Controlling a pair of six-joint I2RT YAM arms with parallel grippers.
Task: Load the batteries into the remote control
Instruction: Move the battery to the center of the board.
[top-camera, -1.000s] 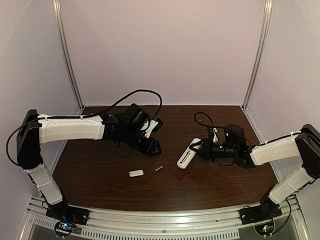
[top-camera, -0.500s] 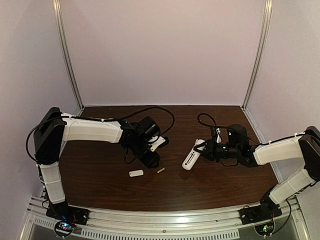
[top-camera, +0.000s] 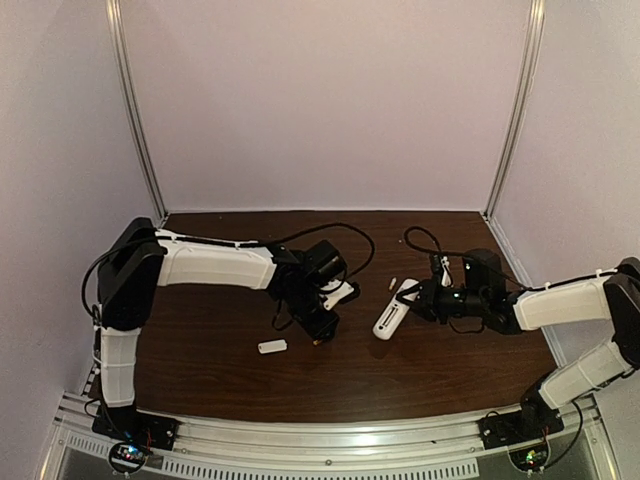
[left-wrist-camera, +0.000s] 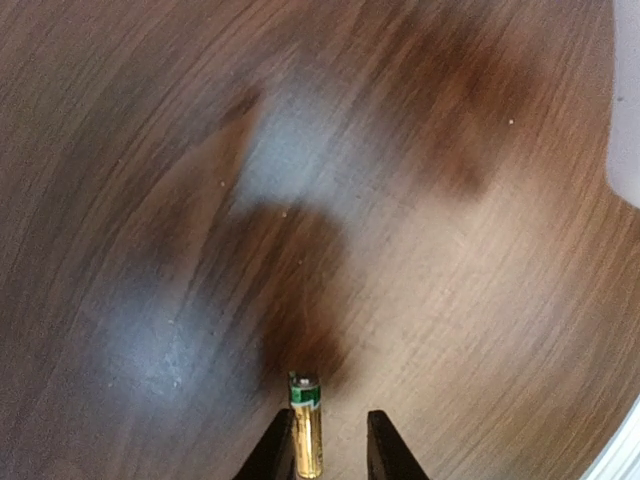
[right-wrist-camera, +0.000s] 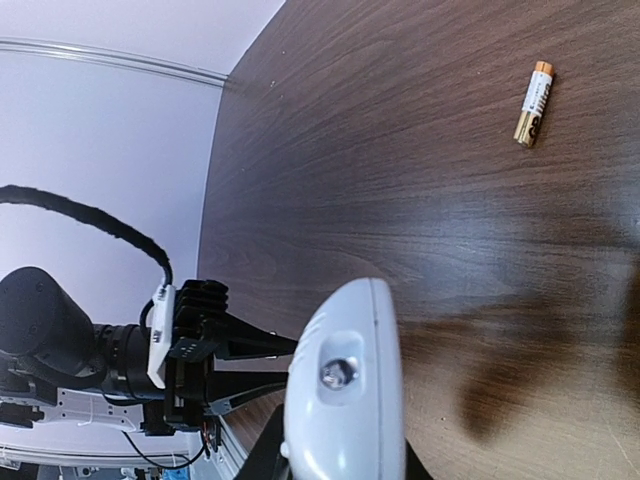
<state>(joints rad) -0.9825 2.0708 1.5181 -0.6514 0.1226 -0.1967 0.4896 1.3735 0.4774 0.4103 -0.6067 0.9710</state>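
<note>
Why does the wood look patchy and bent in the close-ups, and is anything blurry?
Left wrist: the table shows grain bowed by lens distortion, pale glare patches and a dark shadow above the sharp battery. Right wrist: the remote control looms soft up close, while the other battery is crisp. Top external: evenly lit, slightly hazy.

A dark wood-grain table (top-camera: 200, 370) stands boxed in by plain lilac-white walls (top-camera: 320, 100). Slim metal posts (top-camera: 134, 110) rise at its far corners, a ribbed aluminium rail (top-camera: 330, 437) lines its near edge, and soft light sheens its top.
</note>
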